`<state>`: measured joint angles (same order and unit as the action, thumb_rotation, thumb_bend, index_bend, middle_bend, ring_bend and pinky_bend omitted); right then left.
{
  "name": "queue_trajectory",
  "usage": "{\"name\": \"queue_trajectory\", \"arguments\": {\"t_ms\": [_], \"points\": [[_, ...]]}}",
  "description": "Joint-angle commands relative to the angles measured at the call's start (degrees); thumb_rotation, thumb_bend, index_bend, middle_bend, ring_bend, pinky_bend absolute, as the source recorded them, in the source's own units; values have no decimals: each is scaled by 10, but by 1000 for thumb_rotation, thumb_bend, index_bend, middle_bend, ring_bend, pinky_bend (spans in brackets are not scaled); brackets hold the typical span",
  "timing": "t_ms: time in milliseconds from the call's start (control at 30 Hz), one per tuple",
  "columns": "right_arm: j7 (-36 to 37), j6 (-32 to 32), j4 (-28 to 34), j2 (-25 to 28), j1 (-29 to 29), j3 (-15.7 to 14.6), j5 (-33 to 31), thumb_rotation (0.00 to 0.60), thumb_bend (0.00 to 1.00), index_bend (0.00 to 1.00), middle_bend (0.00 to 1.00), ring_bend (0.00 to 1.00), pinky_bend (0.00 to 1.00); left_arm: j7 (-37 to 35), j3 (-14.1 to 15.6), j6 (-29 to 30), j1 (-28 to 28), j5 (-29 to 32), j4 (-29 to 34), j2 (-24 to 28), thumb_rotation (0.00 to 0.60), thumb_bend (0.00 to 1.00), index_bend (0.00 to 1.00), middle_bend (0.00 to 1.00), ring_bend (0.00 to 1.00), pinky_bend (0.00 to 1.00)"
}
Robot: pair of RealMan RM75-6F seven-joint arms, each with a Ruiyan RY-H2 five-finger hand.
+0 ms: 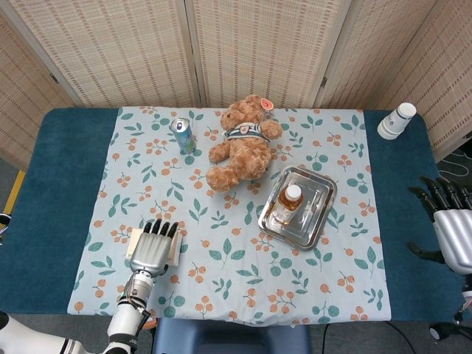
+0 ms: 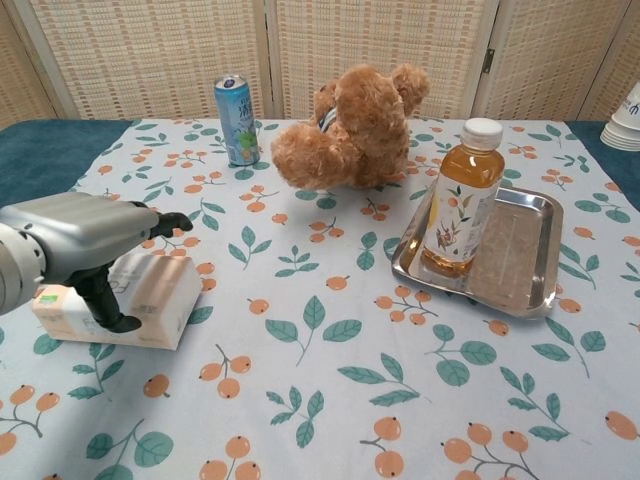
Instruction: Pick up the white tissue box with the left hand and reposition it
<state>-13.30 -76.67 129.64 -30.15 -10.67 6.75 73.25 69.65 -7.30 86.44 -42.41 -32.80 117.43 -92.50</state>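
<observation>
While the left hand (image 2: 75, 245) sits over the white rectangular tissue box (image 2: 150, 295), its thumb hooks down the box's near face and its fingers lie across the top; grip looks closed on the box, though whether the box is off the cloth cannot be told. Box is at about 8 o'clock on the floral tablecloth (image 1: 243, 221), near the front edge; the head view shows the same hand (image 1: 151, 249) covering most of it. Blue drink can (image 2: 236, 120) upright at 11 o'clock. Brown teddy bear (image 1: 240, 141) at 12 o'clock, lying near the can. Amber tea bottle with white cap (image 2: 462, 198) stands upright in the silver metal tray (image 2: 520, 255), around 3 o'clock of centre. White paper cup stack (image 1: 397, 120) at 2 o'clock on the dark blue table cover (image 1: 55, 199). Right hand (image 1: 448, 225) at the far right edge, off the floral cloth, fingers spread, holding nothing.
</observation>
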Motion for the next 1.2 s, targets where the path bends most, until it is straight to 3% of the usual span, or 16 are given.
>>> {"name": "queue_trajectory", "arguments": {"t_ms": [33,567,733,933,1200], "points": [[0,-1,0,0,0,0,0,600,118,160,48,0,0,-6,7,-1,-1,-5,-10,-4,600,222,0,80,0,111],[4,-1,1,3,1,0,0,600,117,160,48,0,0,-21,23,-12,-2,-1,-69,-33,600,221,50,131,0,109],[7,-1,-1,3,0,1,-2,600,118,160,48,0,0,-29,35,-16,-1,-23,-91,-33,600,222,160,228,13,109],[10,-1,-3,3,0,1,0,600,118,160,48,0,0,-32,36,-15,1,-32,-91,-31,600,232,366,359,148,118],[10,-1,-3,3,0,2,-2,600,117,160,48,0,0,-71,14,2,1,-105,-55,-18,600,236,434,429,191,131]]}}
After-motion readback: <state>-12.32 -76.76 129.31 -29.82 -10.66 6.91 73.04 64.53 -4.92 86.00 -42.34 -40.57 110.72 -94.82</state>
